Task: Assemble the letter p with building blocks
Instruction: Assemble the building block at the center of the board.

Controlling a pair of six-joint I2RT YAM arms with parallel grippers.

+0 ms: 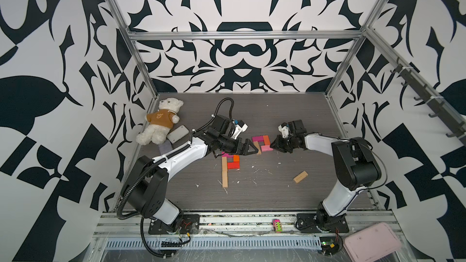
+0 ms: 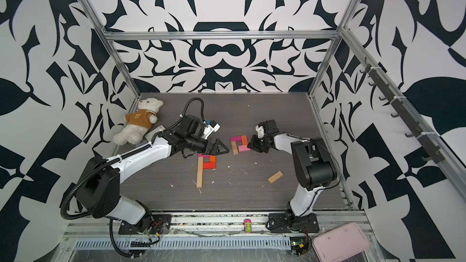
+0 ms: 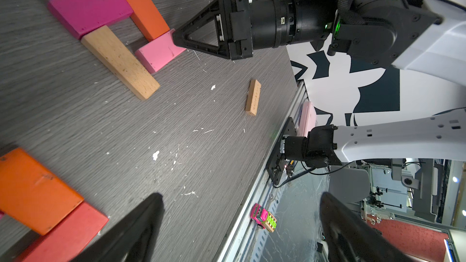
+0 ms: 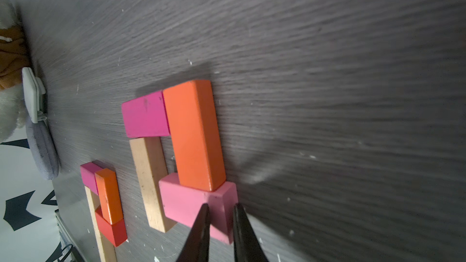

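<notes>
The right end effector [image 4: 220,209] reaches in low over the table [image 1: 264,112]. Its two fingers are drawn close with only a narrow gap, and their tips sit at the near short end of the light pink block [image 4: 186,205]. Whether they pinch that end or only press on it cannot be told.

The light pink block lies flat, its long axis roughly in line with the end effector's reach. Just beyond the tips, the orange block [image 4: 194,134] meets its long side and runs crosswise to it. At the orange block's far end lies the magenta block [image 4: 145,114], parallel to the light pink one. A tan bar [image 4: 151,182] runs parallel to the orange block on the side farther from the end effector. The four frame a hollow.

The left end effector [image 1: 252,149] hangs with its fingers spread wide and nothing between them. Just beside it lies another group:
- The tan stem [image 1: 225,172] has its long axis pointing away toward the table's front edge.
- A second magenta block [image 1: 228,155] is partly hidden.
- A second orange block [image 1: 236,158] lies parallel to the stem.
- A red block [image 1: 233,165] lies crosswise to the stem.

A loose tan block [image 1: 300,176] lies flat and slanted, well apart from both end effectors.
</notes>
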